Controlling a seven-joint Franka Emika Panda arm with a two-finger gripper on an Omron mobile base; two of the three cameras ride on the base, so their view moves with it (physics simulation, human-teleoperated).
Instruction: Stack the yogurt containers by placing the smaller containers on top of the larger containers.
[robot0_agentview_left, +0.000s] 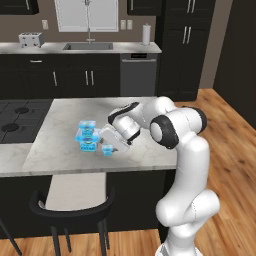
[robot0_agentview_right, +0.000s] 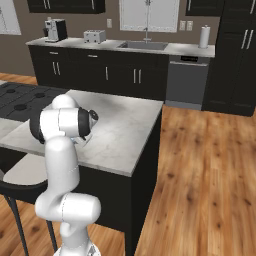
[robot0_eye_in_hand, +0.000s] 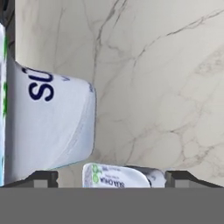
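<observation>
Our pincer (robot0_eye_in_hand: 111, 179) hangs released, fingertips wide on either side of the tiny cup (robot0_eye_in_hand: 118, 176), whose base the frame cuts off. We see the large cup beside it on the counter (robot0_agentview_left: 60, 120), with the medium cup on top.

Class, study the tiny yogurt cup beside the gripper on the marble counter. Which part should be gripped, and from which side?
Grip the tiny cup across its narrow side walls, just under the wider rim, probably coming down from above: the open gripper straddles it, and the stacked cups stand close beside it, so a sideways approach risks a bump.
</observation>
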